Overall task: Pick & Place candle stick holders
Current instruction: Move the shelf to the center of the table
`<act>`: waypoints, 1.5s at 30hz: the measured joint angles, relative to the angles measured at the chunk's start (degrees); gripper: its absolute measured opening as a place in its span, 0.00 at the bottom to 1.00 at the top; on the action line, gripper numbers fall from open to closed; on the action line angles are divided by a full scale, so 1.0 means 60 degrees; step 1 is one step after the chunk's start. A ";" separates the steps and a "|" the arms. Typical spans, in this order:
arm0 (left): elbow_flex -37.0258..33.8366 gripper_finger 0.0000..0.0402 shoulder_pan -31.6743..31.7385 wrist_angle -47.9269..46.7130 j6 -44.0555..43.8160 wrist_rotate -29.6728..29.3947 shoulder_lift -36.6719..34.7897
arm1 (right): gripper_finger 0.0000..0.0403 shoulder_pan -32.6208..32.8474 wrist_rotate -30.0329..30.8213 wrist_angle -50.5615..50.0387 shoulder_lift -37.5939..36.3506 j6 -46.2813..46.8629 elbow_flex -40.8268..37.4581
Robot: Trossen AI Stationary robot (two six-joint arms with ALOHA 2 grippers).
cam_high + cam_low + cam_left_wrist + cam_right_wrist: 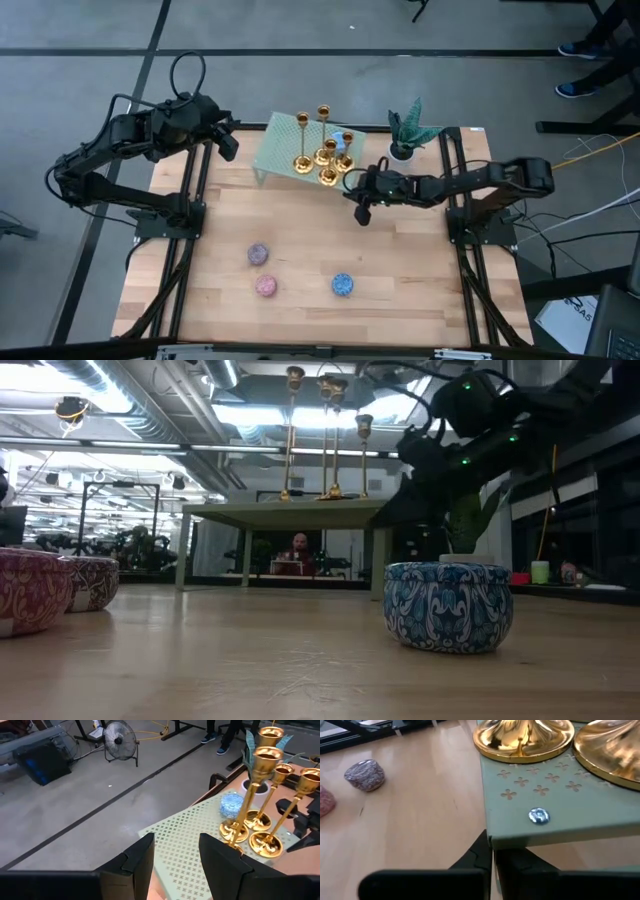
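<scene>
Now the right claw (362, 213), fingers pinched together, grips the leg at the front corner of a pale green perforated stand (275, 150). On that stand, upright and bunched toward its right end, stand the gold candle stick holders (325, 152), their flared bases nearly touching. The left claw (226, 143) waits partly open and empty at the stand's other end. Three speckled candles (264, 285) sit well apart on the wooden surface (420, 290); a potted plant (408, 133) stands beside the stand.
</scene>
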 joint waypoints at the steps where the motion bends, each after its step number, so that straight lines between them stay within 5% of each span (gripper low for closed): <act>1: 0.0000 0.38 0.0000 0.0000 0.0000 0.0000 0.0000 | 0.03 0.0028 0.0003 0.0000 -0.0076 0.0029 -0.0090; 26: 0.0000 0.38 0.0000 0.0003 -0.0209 0.0313 0.0000 | 0.03 0.1520 -0.0309 -0.0612 -0.0493 -0.0262 -0.0256; 45: 0.0000 0.38 0.0000 0.0000 -0.0266 0.1216 0.0000 | 0.03 0.1484 -0.1727 -0.0750 -0.0533 -0.0803 -0.0252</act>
